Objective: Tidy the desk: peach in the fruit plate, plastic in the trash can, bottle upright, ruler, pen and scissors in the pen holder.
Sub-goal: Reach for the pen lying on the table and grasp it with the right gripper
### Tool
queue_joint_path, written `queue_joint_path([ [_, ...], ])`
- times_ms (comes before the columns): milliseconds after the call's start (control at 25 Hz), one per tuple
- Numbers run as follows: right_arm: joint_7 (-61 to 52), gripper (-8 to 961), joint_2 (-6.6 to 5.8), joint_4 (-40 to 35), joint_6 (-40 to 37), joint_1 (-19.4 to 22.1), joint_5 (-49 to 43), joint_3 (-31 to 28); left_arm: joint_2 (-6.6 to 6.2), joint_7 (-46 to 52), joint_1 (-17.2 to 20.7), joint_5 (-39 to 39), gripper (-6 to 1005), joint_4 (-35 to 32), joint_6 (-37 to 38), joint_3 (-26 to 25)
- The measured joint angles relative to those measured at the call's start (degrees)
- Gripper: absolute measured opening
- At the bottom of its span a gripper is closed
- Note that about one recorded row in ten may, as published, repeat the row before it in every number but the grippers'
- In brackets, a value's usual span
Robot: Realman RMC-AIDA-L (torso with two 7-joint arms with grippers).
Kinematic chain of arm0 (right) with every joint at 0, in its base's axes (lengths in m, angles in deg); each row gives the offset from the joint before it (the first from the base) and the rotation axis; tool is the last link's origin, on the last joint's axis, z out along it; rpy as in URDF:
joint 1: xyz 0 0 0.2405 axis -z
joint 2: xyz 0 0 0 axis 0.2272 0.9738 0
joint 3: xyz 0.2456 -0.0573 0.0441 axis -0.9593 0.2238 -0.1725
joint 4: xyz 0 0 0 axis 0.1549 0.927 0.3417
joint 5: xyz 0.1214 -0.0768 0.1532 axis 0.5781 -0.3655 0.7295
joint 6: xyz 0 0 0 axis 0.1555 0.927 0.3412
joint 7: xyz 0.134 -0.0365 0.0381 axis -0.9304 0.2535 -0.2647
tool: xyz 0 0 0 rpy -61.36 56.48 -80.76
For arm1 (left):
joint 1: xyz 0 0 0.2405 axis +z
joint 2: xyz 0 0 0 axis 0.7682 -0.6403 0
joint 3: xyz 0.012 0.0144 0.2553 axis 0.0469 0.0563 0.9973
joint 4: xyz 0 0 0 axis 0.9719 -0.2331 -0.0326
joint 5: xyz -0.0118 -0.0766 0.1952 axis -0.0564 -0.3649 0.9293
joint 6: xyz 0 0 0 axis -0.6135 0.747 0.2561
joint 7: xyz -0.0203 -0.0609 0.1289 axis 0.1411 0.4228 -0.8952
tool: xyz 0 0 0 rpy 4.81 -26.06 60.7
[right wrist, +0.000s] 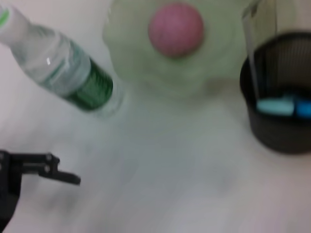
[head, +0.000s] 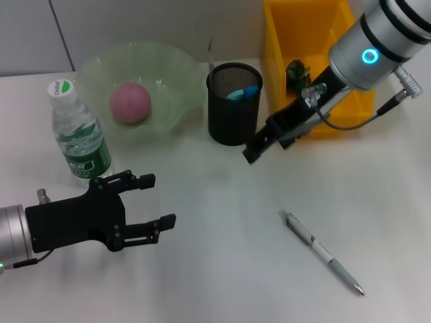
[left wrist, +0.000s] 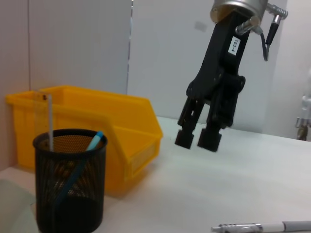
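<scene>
One peach [head: 130,103] lies in one green fruit plate [head: 94,67], at about eleven o'clock on the desk. One bottle [head: 79,134] stands upright at nine o'clock. One black mesh pen holder [head: 232,121] sits at twelve o'clock, with one clear ruler [left wrist: 49,121] and one blue-handled item [head: 243,92] inside. One yellow bin [head: 279,54] stands at one o'clock. One pen [head: 323,252] lies at four o'clock.

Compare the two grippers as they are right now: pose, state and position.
The left gripper is low over the desk beside the bottle, fingers spread wide open; the right gripper hangs next to the pen holder, its fingers also wide open. The left points sideways across the desk; the right angles downward. Both are black and hold nothing, and the pen lies on the desk, untouched.
</scene>
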Motion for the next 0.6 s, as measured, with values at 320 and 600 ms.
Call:
queue_joint_path([
  [320, -3.78, 828, 0.02, 5.85, -4.83, -2.45, -4.02, 0.39, -0.42, 0.18, -0.09, 0.95, 832, -0.1, 2.19, 0.3],
  [600, -4.66, 828, 1.28, 5.9, -5.86, -1.09, -9.47, 0.47, -0.37, 0.49, -0.25, 1.76, 832, -0.75, 2.77, 1.01],
])
